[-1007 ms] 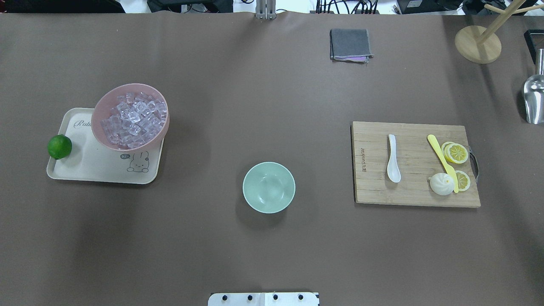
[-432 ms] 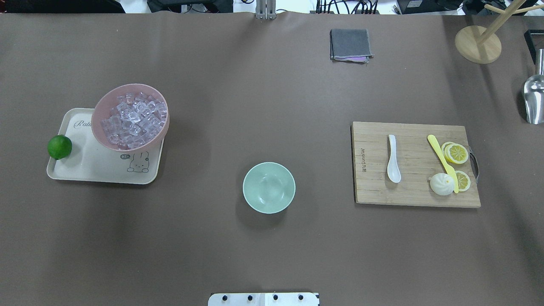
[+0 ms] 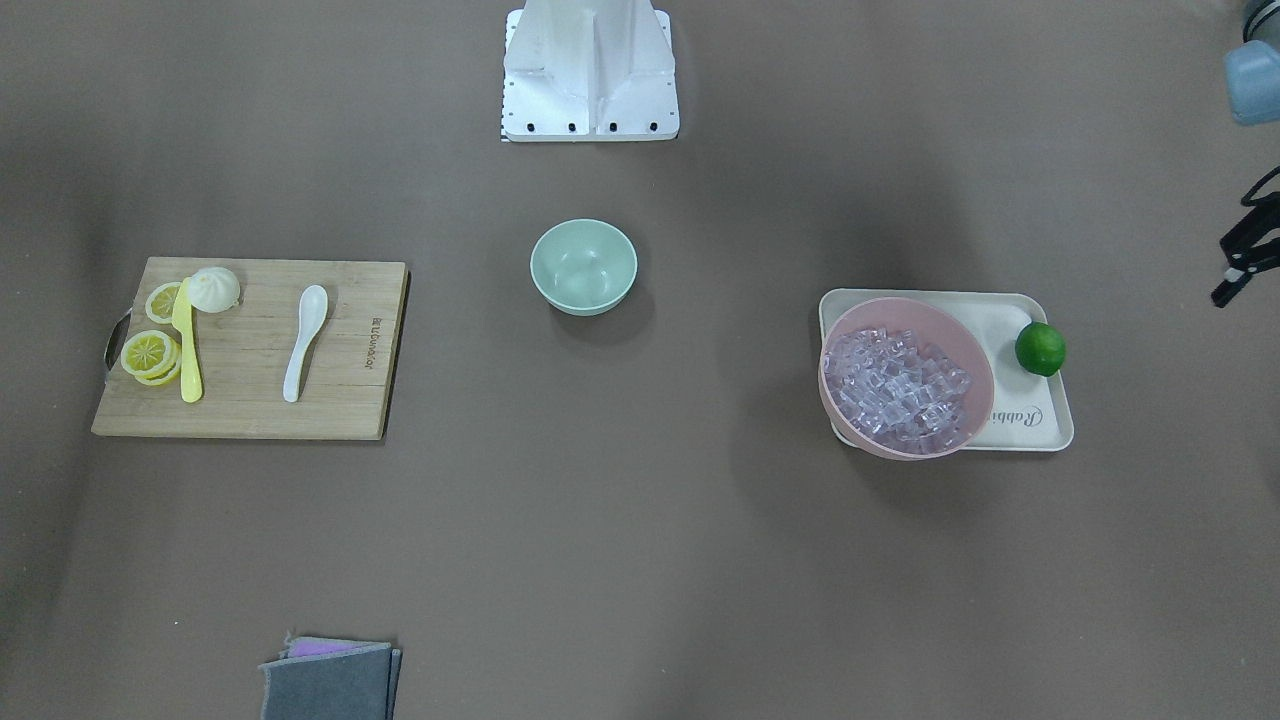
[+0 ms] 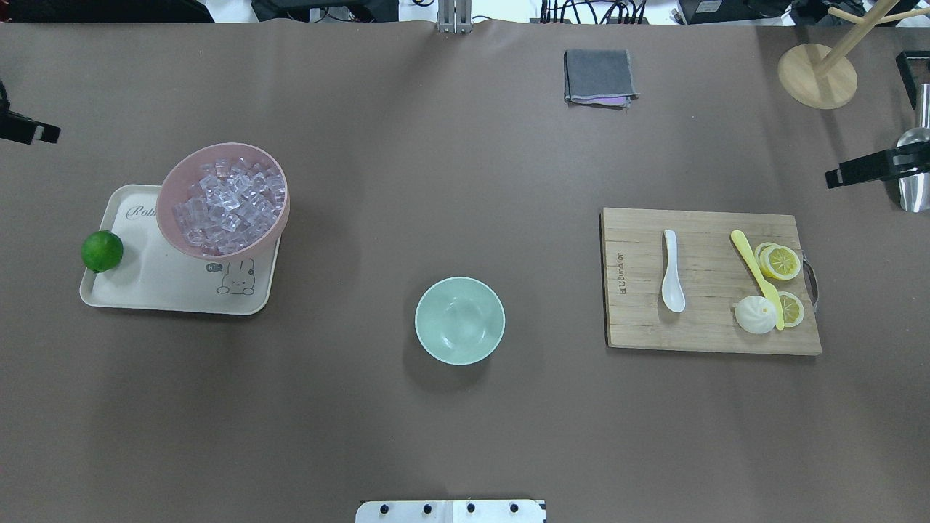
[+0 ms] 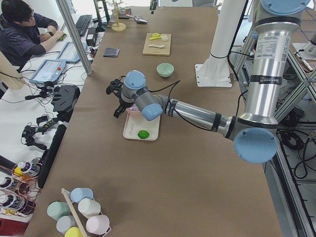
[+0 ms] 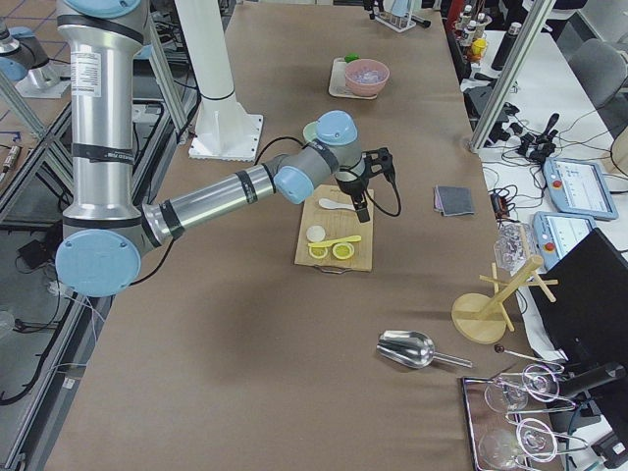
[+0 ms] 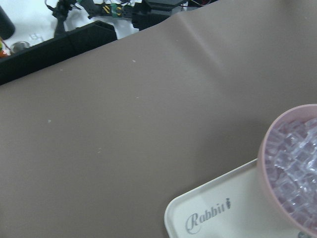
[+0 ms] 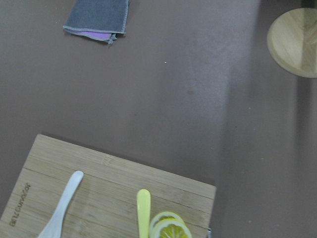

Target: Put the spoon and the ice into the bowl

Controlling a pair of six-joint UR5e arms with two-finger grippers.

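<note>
The white spoon (image 4: 672, 272) lies on the wooden cutting board (image 4: 639, 319) at the right, and also shows in the right wrist view (image 8: 62, 206). Clear ice cubes (image 4: 229, 203) fill a pink bowl (image 4: 168, 190) on a cream tray (image 4: 167, 290) at the left. The empty mint-green bowl (image 4: 459, 319) stands at the table's middle. My left gripper (image 3: 1222, 268) hovers beyond the tray's far-left side with its fingers apart, empty. My right gripper (image 4: 864, 168) shows only partly at the right edge, beyond the board; it is open and empty.
On the board also lie a yellow plastic knife (image 4: 755, 276), lemon slices (image 4: 781, 261) and a white bun (image 4: 755, 314). A lime (image 4: 102, 250) sits on the tray. A grey cloth (image 4: 599, 76), a wooden stand base (image 4: 817, 76) and a metal scoop (image 4: 914, 174) are at the back.
Both grippers have come into the overhead view, the left at the left edge and the right at the right edge. The objects have not moved.
</note>
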